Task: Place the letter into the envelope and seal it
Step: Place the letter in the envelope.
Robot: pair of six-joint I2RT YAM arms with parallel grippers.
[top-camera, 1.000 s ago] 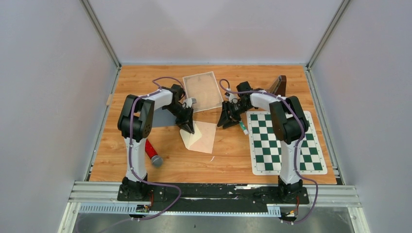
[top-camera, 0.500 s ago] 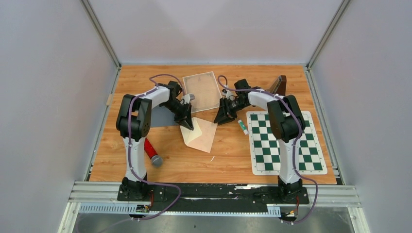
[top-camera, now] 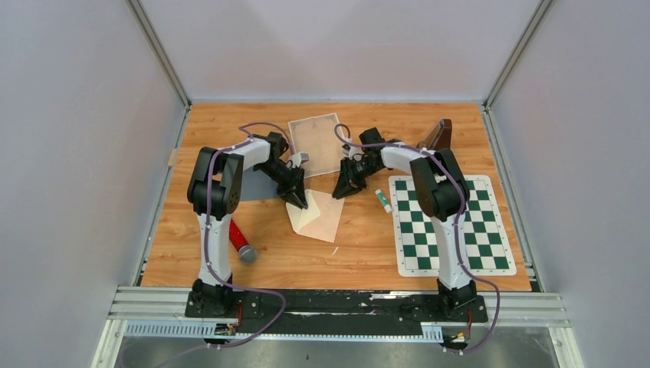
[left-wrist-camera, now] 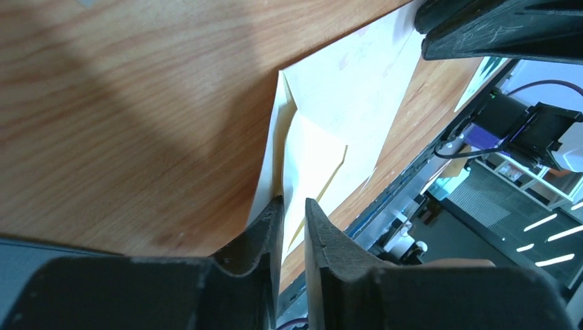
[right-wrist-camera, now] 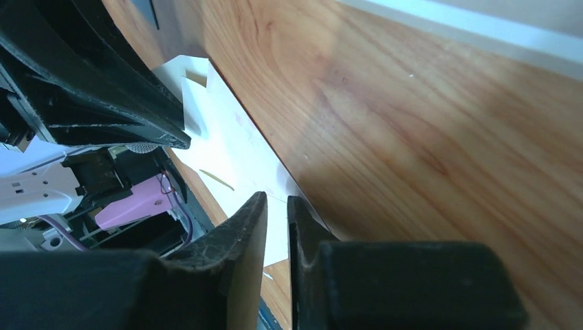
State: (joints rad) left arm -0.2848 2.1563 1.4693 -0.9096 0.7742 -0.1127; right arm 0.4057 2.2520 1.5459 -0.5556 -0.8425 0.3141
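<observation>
A cream envelope (top-camera: 322,218) lies flat on the wooden table, with a paler triangular flap (top-camera: 300,220) at its left end. The letter cannot be told apart from it. My left gripper (top-camera: 297,202) points down at the envelope's upper left corner; in the left wrist view its jaws (left-wrist-camera: 292,201) stand a narrow slit apart, one fingertip against the envelope (left-wrist-camera: 344,103) edge. My right gripper (top-camera: 339,192) sits at the upper right corner. Its jaws (right-wrist-camera: 276,197) are also narrowly parted just above the envelope (right-wrist-camera: 234,151), holding nothing.
A clear plastic sheet (top-camera: 316,144) lies behind the envelope. A glue stick (top-camera: 382,201) rests beside the green chessboard mat (top-camera: 448,224). A red cylinder with a grey tip (top-camera: 241,241) is at front left, a grey sheet (top-camera: 257,184) under the left arm, a brown block (top-camera: 439,134) at back right.
My right gripper has moved left from beside the glue stick to the envelope's upper right corner, and its jaws have narrowed. The left gripper has stayed at the upper left corner.
</observation>
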